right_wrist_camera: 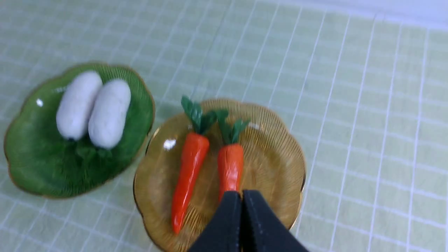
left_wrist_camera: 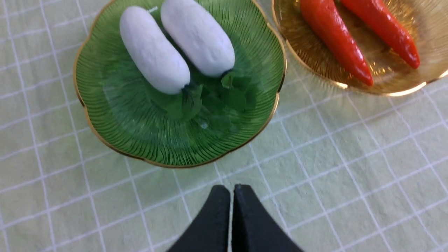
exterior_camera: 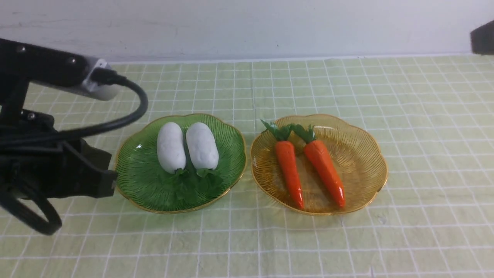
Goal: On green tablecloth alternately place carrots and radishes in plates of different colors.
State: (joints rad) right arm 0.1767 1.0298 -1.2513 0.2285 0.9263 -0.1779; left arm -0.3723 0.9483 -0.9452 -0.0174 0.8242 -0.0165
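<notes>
Two white radishes (exterior_camera: 171,147) (exterior_camera: 202,145) lie side by side in the green plate (exterior_camera: 135,170), leaves toward me. Two orange carrots (exterior_camera: 290,172) (exterior_camera: 325,168) lie in the amber plate (exterior_camera: 362,154) to its right, tips toward me. Both plates rest on the green tablecloth (exterior_camera: 424,127). My left gripper (left_wrist_camera: 231,190) is shut and empty, above the cloth just short of the green plate (left_wrist_camera: 105,115). My right gripper (right_wrist_camera: 241,196) is shut and empty, high up, to the right of the amber plate (right_wrist_camera: 273,140). The radishes (left_wrist_camera: 154,56) (right_wrist_camera: 109,112) show in both wrist views.
My left arm (exterior_camera: 42,154) with its looping black cable fills the left of the front view, beside the green plate. A dark part of my right arm (exterior_camera: 482,36) shows at the top right corner. A white wall (exterior_camera: 247,27) bounds the cloth at the back.
</notes>
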